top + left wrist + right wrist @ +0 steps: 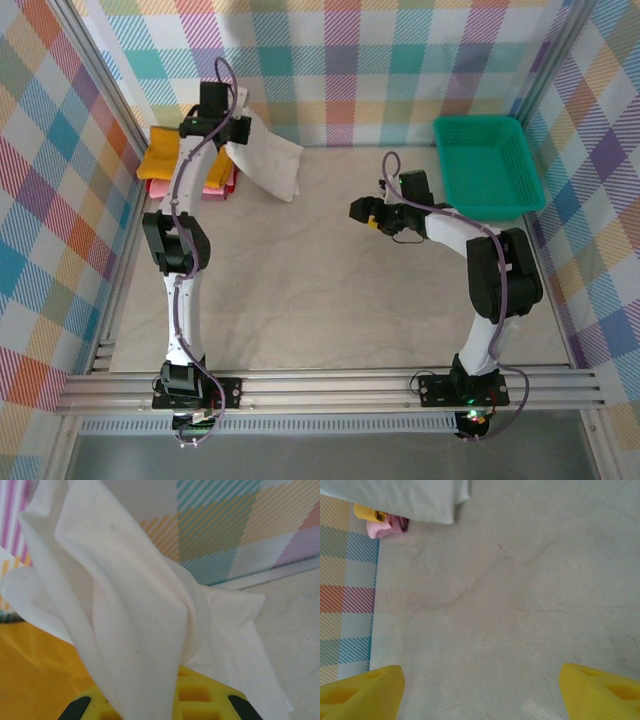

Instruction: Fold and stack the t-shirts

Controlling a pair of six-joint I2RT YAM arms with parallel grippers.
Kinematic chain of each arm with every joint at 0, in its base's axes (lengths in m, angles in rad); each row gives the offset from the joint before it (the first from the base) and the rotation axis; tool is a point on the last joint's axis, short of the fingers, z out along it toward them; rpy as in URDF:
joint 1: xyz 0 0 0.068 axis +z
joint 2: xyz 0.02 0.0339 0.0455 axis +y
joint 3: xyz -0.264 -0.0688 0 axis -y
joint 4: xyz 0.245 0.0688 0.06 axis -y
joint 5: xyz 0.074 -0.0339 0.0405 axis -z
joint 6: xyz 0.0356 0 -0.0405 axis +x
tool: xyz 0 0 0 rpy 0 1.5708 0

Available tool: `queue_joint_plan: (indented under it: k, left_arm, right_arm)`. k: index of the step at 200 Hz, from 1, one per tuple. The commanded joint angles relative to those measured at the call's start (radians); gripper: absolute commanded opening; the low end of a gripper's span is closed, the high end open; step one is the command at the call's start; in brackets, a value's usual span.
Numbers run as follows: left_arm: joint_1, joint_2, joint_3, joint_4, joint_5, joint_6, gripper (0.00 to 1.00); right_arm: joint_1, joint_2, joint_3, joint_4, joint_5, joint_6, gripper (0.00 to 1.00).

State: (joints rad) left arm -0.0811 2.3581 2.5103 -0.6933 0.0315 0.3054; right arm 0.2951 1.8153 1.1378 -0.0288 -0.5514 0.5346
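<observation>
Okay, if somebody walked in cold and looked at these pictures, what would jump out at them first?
The white t-shirt draws the eye first, dangling from the left claw at the far left, by the stack of folded yellow, pink and red shirts. Next comes the bright green basket in the far right corner, with the right claw open over the bare table nearby.

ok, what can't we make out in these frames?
Stack: top view, left arm and white shirt cover it; count unclear.
Left gripper: left wrist view, shirt wraps it; grip spot hidden.
Shirt hem touching table or not: top view gives no height.
</observation>
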Motion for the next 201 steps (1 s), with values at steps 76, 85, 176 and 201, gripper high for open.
queue_joint_plan:
  k: [76, 85, 176, 201]
  left_arm:
    - [0.201, -0.011, 0.224, -0.005, 0.269, -0.066, 0.00]
    - [0.212, -0.014, 0.224, -0.007, 0.271, -0.050, 0.00]
    - [0.400, 0.142, 0.232, 0.128, 0.367, -0.062, 0.00]
    - [0.416, 0.201, 0.232, 0.139, 0.264, 0.025, 0.00]
  right_arm:
    - [0.020, 0.032, 0.022, -0.025, -0.007, 0.030, 0.83]
    - [0.024, 0.030, 0.026, -0.033, -0.003, 0.030, 0.83]
    - [0.062, 0.011, 0.063, -0.095, 0.037, 0.045, 0.84]
    - [0.068, -0.006, 0.077, -0.118, 0.038, 0.046, 0.85]
